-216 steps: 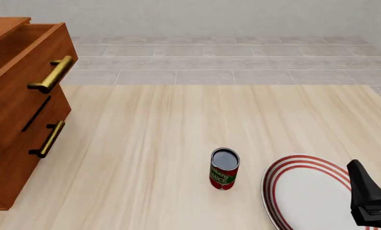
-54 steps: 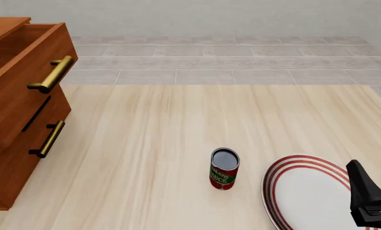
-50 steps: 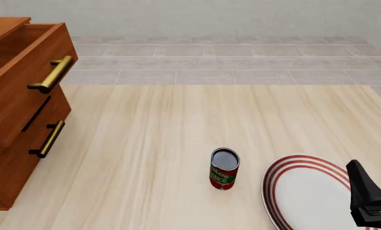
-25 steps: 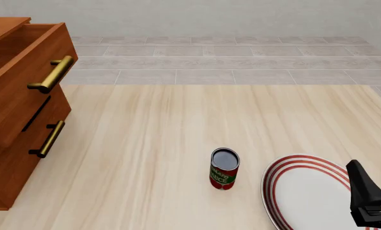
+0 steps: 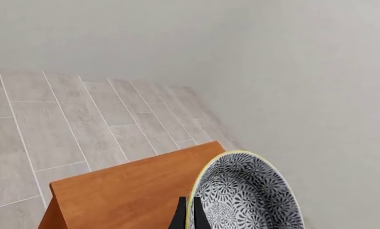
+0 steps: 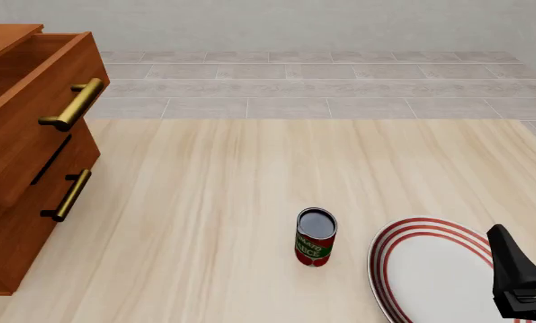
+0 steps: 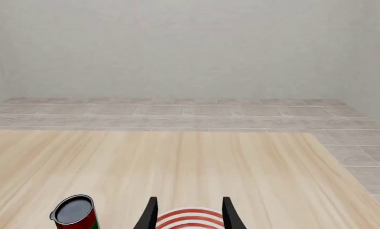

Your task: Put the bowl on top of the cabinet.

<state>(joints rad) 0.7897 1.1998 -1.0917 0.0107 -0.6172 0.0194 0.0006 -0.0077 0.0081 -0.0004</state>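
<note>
Two thin fingers of the left gripper (image 5: 188, 218) pinch the bowl (image 5: 246, 195) rim over the cabinet (image 5: 123, 191), so lower gently before releasing; right gripper (image 7: 188, 213), at 5 o'clock, sits open.

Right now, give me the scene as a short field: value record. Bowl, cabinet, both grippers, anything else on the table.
bowl: held on edge by its rim, above the cabinet top, left wrist view only
cabinet: far left of table, top drawer pulled out
left gripper: shut on bowl rim
right gripper: open, holding nothing, over the plate
plate: white with red rings, near right corner
can: upright, just left of the plate
task status: bowl not yet set down
</note>
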